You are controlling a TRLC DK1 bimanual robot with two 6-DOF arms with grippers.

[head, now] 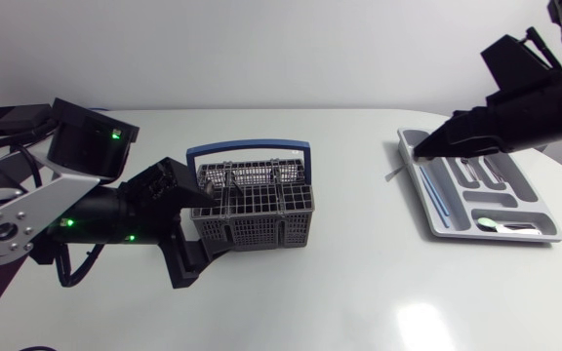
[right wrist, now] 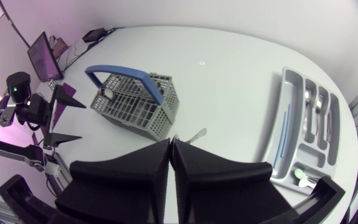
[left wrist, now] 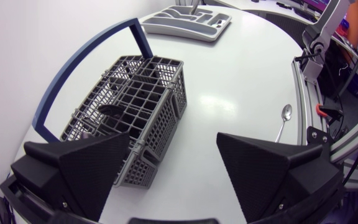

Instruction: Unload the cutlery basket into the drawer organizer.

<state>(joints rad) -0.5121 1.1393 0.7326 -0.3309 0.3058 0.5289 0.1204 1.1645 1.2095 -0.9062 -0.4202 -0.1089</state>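
Observation:
A grey cutlery basket (head: 252,210) with a blue handle (head: 247,150) stands left of the table's middle. A dark utensil (left wrist: 113,112) lies inside it. My left gripper (head: 201,226) is open at the basket's left end, one finger (left wrist: 86,163) by its near corner, the other over bare table. The grey drawer organizer (head: 429,219) lies at the right, with cutlery (head: 486,174) in its compartments. My right gripper (head: 419,151) hovers over the organizer's far left corner, shut on a thin silvery piece of cutlery (right wrist: 192,135) that sticks out past its fingertips.
A loose spoon (left wrist: 284,117) lies on the table near an edge, beside my left gripper. A blue strip (head: 439,202) rests in the organizer's long compartment and a spoon (head: 501,226) in its near one. Open tabletop (head: 359,244) separates basket and organizer.

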